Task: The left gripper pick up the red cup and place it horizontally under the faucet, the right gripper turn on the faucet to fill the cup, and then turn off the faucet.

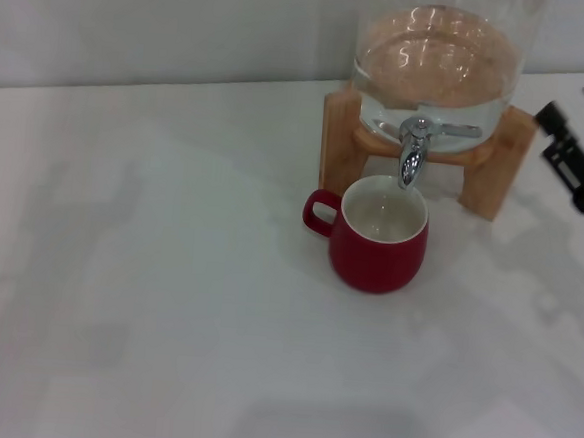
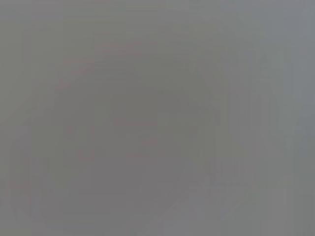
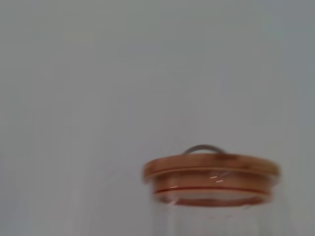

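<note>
1. the red cup [image 1: 379, 247] stands upright on the white table [image 1: 146, 299], mouth up and white inside showing, its loop handle pointing to 9 o'clock in the head view.
2. the faucet [image 1: 412, 152], a shiny chrome spigot, hangs right above the cup's rim at the cup's 12 o'clock; its lever reaches toward 3 o'clock.
3. the faucet is fitted to a clear glass jar [image 1: 438, 64] holding water, which sits on a wooden stand [image 1: 502, 159] directly behind the cup.
4. the right gripper [image 1: 581, 139] hovers at the stand's 3 o'clock, apart from it; two black fingers show, spread with a clear gap and holding nothing.
5. the right wrist view shows the jar's wooden lid [image 3: 211, 172] with a metal loop on top.
6. the left gripper is out of sight in every view.
</note>
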Motion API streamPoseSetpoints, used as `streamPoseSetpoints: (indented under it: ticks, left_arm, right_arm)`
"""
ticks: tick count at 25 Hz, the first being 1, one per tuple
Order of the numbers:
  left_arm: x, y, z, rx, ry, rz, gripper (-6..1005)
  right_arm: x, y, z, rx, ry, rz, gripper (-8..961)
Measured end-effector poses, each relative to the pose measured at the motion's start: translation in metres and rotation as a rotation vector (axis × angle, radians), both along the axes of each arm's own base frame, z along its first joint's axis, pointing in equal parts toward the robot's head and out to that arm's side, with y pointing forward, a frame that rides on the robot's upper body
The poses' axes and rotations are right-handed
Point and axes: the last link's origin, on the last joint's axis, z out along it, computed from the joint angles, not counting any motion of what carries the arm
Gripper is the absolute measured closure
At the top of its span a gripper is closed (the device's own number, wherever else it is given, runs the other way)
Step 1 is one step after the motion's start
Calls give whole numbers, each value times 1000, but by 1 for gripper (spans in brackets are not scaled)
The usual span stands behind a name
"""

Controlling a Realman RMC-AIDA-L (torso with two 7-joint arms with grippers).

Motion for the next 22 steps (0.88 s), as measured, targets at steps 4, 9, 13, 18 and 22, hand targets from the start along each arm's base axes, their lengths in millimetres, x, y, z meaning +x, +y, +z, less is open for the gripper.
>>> streamPoseSetpoints:
  ticks: [4,9,13,18,22]
  left_arm:
    - [2,3,-1,-5,2,-5,129]
    - [4,4,-3,-13,7,-12,135]
    - [5,4,-4,-15,11,-21,140]
    - [7,4,-4,-19,17,-30,145]
    - [8,4,-5,-22,21,-34,150]
  right_arm:
    - [-7,1,-12,-71,-17,41,337]
    - [-16,9,-26,-141,-52,67,337]
    - [-19,18,-33,-168,-76,56,337]
    - [-22,28,-36,-180,-96,41,337]
    - [-22,33,-35,-177,-104,37,337]
